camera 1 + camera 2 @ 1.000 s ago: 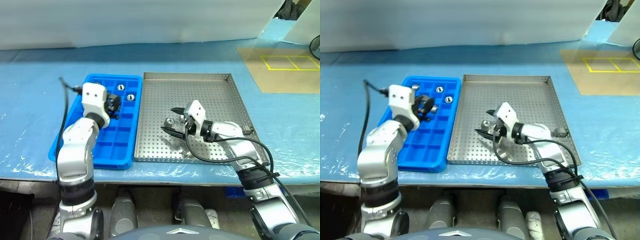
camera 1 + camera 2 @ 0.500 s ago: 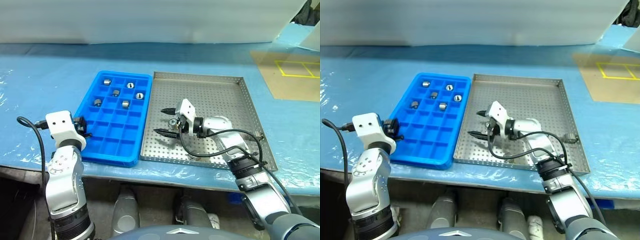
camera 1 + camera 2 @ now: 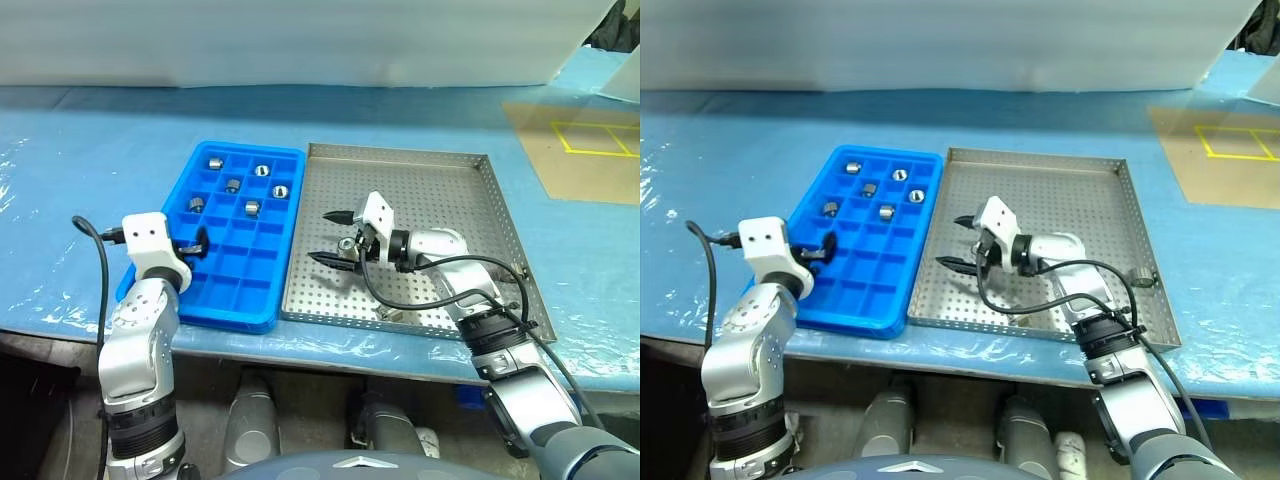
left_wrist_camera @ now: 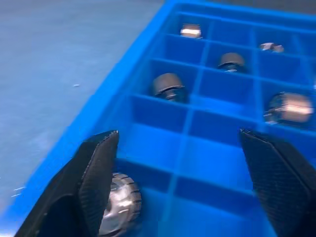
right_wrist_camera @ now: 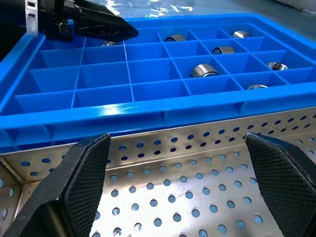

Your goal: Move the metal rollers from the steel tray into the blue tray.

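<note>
**Rollers mostly in blue tray; both grippers released**

Steel tray sits on the blue-covered table, its left rim touching the blue tray. Right gripper hovers over the steel tray's left part, jaws spread wide, nothing between them. Left gripper at the blue tray's left edge, jaws apart, empty. Metal rollers lie in far compartments; one roller rests just beside the left finger.

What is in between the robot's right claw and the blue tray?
Only bare perforated floor of the steel tray and its rim lie between the open right gripper and the blue tray. The right wrist view shows that stretch best.
</note>
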Robot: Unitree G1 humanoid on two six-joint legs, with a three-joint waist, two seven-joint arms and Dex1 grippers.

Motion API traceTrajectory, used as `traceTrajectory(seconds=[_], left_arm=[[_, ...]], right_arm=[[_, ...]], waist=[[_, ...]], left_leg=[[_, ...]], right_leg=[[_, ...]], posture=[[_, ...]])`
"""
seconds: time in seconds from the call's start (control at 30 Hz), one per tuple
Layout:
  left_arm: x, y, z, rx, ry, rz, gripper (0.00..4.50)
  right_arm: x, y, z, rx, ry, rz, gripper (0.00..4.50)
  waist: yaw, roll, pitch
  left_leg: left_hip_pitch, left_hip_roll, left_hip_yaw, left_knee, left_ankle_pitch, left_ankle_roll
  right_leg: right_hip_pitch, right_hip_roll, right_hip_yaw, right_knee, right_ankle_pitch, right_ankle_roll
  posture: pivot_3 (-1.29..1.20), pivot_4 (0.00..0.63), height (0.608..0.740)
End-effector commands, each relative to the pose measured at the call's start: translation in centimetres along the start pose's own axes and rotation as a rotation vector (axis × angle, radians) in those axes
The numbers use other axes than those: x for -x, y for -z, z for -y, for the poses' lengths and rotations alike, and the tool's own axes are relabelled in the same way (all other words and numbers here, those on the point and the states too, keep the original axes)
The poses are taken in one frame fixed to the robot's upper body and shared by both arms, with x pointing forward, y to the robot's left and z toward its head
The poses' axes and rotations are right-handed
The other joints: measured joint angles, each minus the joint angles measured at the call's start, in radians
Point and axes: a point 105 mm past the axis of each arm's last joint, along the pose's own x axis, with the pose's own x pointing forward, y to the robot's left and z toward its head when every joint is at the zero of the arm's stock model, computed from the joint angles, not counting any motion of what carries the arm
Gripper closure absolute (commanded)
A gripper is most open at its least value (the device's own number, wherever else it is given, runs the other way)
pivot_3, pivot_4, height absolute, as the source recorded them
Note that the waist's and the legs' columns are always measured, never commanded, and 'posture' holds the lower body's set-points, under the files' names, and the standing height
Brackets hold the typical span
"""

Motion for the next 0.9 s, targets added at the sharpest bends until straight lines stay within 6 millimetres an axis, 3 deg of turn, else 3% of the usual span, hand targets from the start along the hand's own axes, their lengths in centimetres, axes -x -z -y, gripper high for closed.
traceTrajectory(seconds=[0.03, 0.2, 0.3, 0.47, 0.7, 0.9], left_arm=[[-0.6, -2.9, 3.6, 0.050, 0.169, 0.108, 0.40], [-1.5, -5.2, 8.2, 0.030, 0.429, 0.143, 0.40], [-1.9, -4.6, 11.0, -0.085, 0.611, 0.089, 0.40], [-2.1, -2.4, 13.8, -0.235, 0.832, -0.032, 0.40], [-3.2, -1.2, 15.4, -0.301, 0.953, -0.123, 0.40], [-3.7, 1.1, 16.2, -0.362, 1.020, -0.224, 0.40]], right_arm=[[1.4, -1.9, 0.3, -0.005, 0.032, 0.060, 0.00], [3.1, -1.3, -0.3, -0.062, 0.056, 0.020, 0.00], [4.0, -0.8, -0.8, -0.080, 0.079, -0.016, 0.00], [5.2, -0.6, -1.1, -0.102, 0.143, -0.036, 0.00], [6.7, 0.0, -1.8, -0.133, 0.216, -0.064, 0.00], [7.4, 0.1, -2.4, -0.152, 0.263, -0.076, 0.00]], waist=[[-0.005, 0.000, 0.000], [-0.017, 0.000, 0.000], [-0.035, 0.000, 0.000], [-0.063, 0.000, 0.000], [-0.088, 0.001, 0.000], [-0.110, 0.001, -0.001]], left_leg=[[0.000, 0.000, 0.000, 0.000, 0.000, 0.000], [0.001, 0.000, 0.001, 0.000, 0.000, 0.000], [0.002, 0.000, 0.002, -0.001, 0.000, -0.001], [0.003, -0.001, 0.002, -0.001, 0.002, -0.004], [0.003, -0.001, 0.003, -0.001, 0.003, -0.005], [0.004, -0.001, 0.003, 0.000, 0.003, -0.005]], right_leg=[[0.000, 0.000, 0.000, 0.000, 0.000, 0.000], [0.000, 0.000, 0.001, 0.001, 0.000, 0.000], [0.000, 0.000, 0.002, 0.001, 0.000, 0.000], [0.000, 0.001, 0.003, 0.001, 0.000, 0.000], [0.000, 0.001, 0.004, 0.002, 0.000, 0.000], [0.000, 0.001, 0.005, 0.002, 0.000, 0.000]], posture=[[0.10, 0.150, 0.740], [0.01, 0.150, 0.740], [-0.03, 0.150, 0.740], [-0.12, 0.150, 0.740], [-0.24, 0.150, 0.740], [-0.30, 0.150, 0.740]])
